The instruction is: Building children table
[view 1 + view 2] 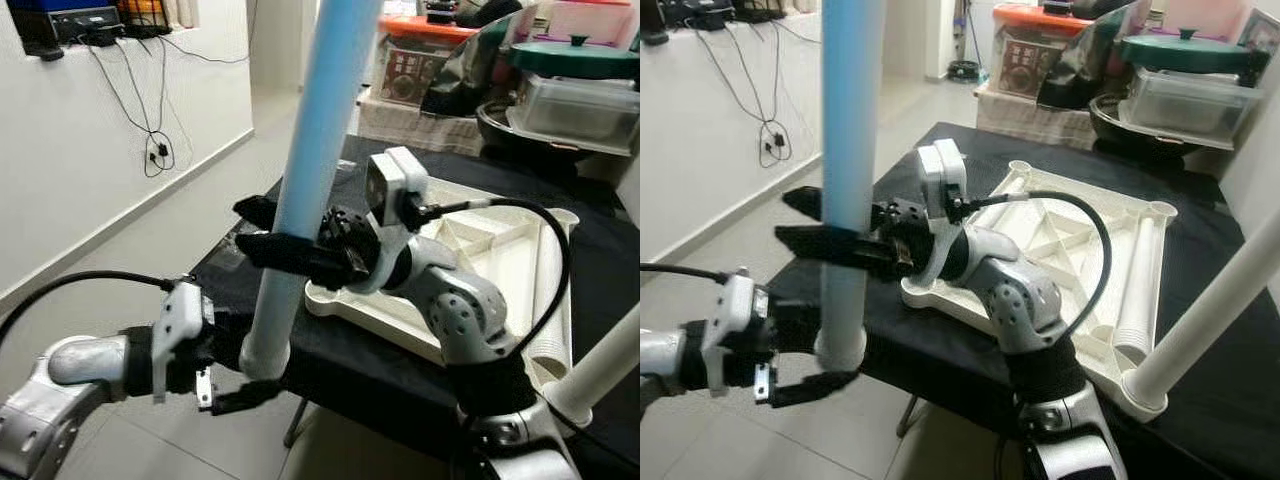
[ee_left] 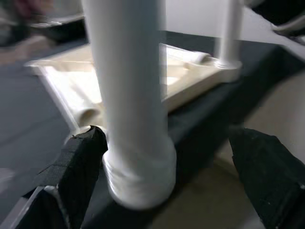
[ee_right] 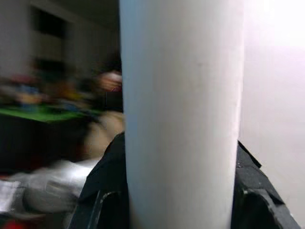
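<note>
Partly, table leg [image 1: 300, 190] top cut off

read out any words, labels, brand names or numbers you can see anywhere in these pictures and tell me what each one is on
No text can be read in these pictures.
Box with the orange lid beyond the black table: dark printed panel on its front, too small and blurred to read.
Dark device on the wall ledge: no legible marking.
Table leg, white tabletop, left gripper and right gripper: no writing visible.
</note>
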